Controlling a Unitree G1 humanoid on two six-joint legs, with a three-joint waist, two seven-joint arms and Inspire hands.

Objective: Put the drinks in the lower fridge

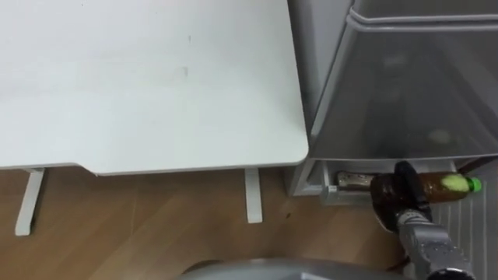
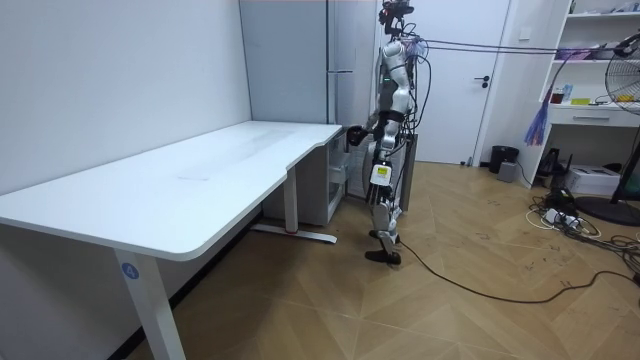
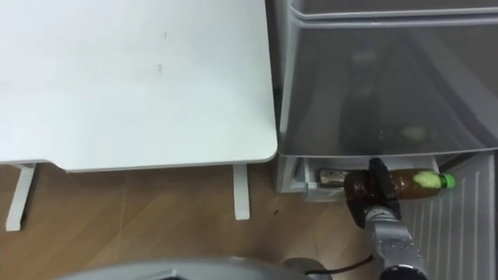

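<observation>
A brown drink bottle (image 1: pixel 440 187) with a green cap lies sideways in my right hand (image 1: pixel 395 196), whose dark fingers are curled round its base end. The cap points to the right. Hand and bottle (image 3: pixel 405 183) are at the foot of the grey fridge (image 1: pixel 405 85), just in front of the low opening under its dark glossy front. In the room view I stand facing the fridge (image 2: pixel 345 60) beside the end of the white desk, one arm stretched toward it.
The white desk (image 1: pixel 148 85) lies to my left, its rounded corner close to the fridge and its legs (image 1: pixel 252 196) on the wooden floor. A ribbed grey panel (image 1: pixel 476 233) shows at the lower right. Another drink lies in the low opening.
</observation>
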